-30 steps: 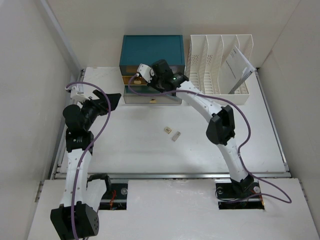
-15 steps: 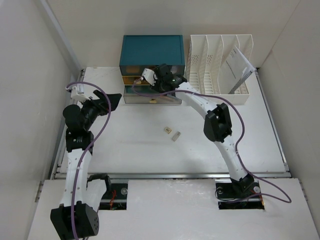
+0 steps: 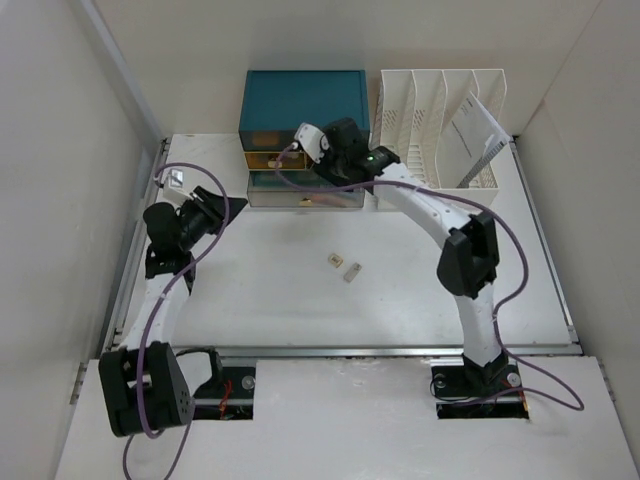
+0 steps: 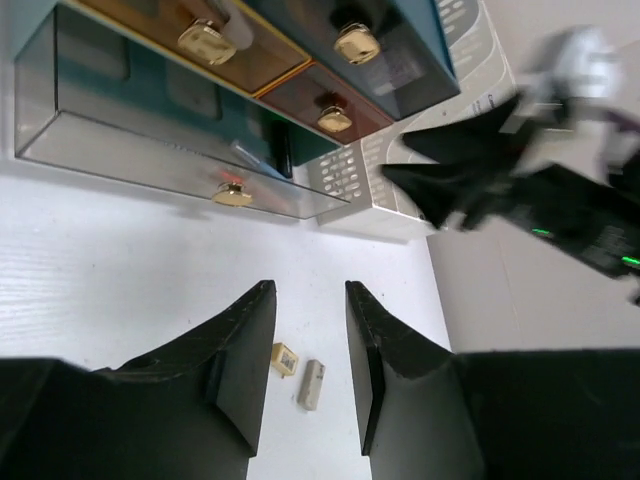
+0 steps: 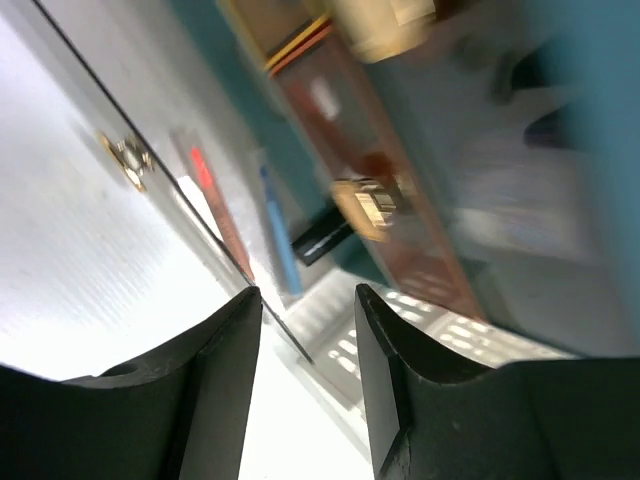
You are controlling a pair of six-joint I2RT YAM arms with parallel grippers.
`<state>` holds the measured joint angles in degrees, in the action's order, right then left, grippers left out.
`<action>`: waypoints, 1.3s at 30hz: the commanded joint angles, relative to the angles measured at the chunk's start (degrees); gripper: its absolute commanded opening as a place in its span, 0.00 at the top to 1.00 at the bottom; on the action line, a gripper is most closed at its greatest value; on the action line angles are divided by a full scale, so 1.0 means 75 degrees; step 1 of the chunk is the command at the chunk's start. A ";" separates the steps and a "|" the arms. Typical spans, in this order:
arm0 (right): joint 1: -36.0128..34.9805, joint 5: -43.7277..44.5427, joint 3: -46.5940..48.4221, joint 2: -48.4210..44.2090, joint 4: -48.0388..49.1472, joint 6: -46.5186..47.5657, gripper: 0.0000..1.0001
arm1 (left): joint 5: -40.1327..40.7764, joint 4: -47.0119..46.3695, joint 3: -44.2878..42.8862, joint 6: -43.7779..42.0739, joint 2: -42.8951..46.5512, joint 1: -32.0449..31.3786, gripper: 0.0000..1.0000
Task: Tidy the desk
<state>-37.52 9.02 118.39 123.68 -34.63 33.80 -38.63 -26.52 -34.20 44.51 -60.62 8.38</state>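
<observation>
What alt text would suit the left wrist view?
The left hand, open, hovers over the white desk, framing two small items between its fingers. Beyond sits the drawer box with its clear bottom drawer pulled out.

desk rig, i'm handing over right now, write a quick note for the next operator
Left hand: open, empty, above the desk, pointed toward the loose items.
Right hand: open, empty, at the front of the teal drawer box.
Things: the bottom drawer is pulled out, with a blue pen and other bits inside. A small tan item and a pale item lie loose mid-desk. The file rack holds a paper at its right end.
Done: some stationery is in the drawer.
Left: probably stow the two loose items, then shut the drawer.
</observation>
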 commanded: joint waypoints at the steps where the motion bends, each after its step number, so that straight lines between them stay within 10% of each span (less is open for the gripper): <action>1: -0.0002 -0.0347 -0.0420 -0.1196 0.0996 -0.0440 0.52 | -0.0369 -0.0964 0.0095 0.0475 -0.0260 0.0043 0.69; 7: 0.0080 -0.1187 -0.1334 -0.2134 0.1021 -0.1119 0.56 | 0.0204 -0.1034 -0.0070 0.0628 -0.1103 -0.0437 0.70; 13: 0.0232 -0.1800 -0.2319 -0.3095 0.1241 -0.1659 0.85 | 0.0206 -0.1654 -0.0408 0.1025 -0.2461 -0.0578 0.85; 39: 0.1791 -0.3581 -0.3574 -0.4959 0.1793 -0.2069 0.86 | 0.1612 -0.1456 -0.2905 0.1015 -0.5815 -0.2196 1.00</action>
<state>-24.10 -15.40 92.42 87.90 -24.25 19.16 -27.55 -36.10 -53.15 52.71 -104.44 -7.57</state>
